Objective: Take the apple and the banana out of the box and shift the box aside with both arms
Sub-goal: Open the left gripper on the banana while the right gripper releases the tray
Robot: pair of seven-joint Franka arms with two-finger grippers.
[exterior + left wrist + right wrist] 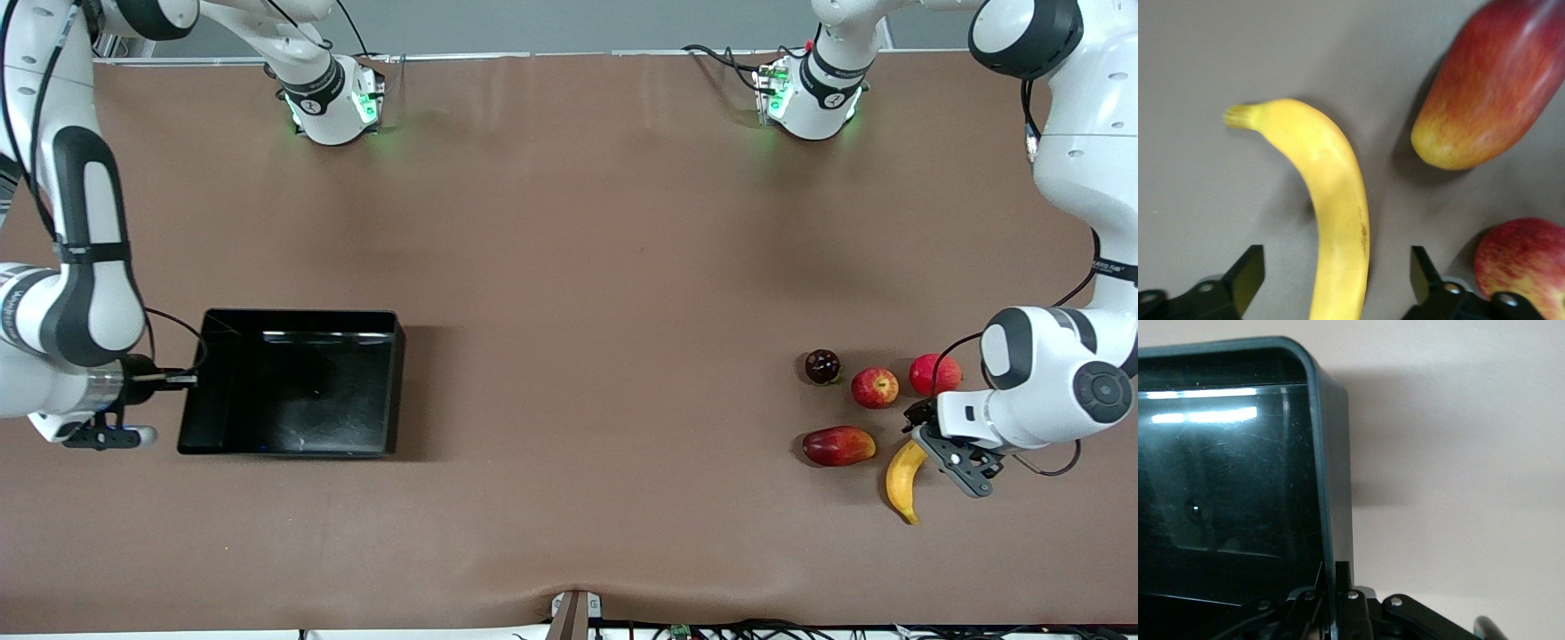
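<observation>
Our left end effector (925, 433) is hanging spread wide over the banana (903, 480), lying on the table (569, 267) near the apple (875, 388). Our right end effector (182, 380) is pinching the empty box (293, 384) wall. Fruit is out; we are seeing lots of room around the box

Brown matte tabletop (569, 267), spanning nearly the whole front view, slightly buckled at the edge nearest the camera. Pale metal rail (569, 55) along the edge by the bases, grey floor beyond it. Black cables (729, 629) bunched along the near edge. Even overhead lighting, soft shadows, faint sheen.
</observation>
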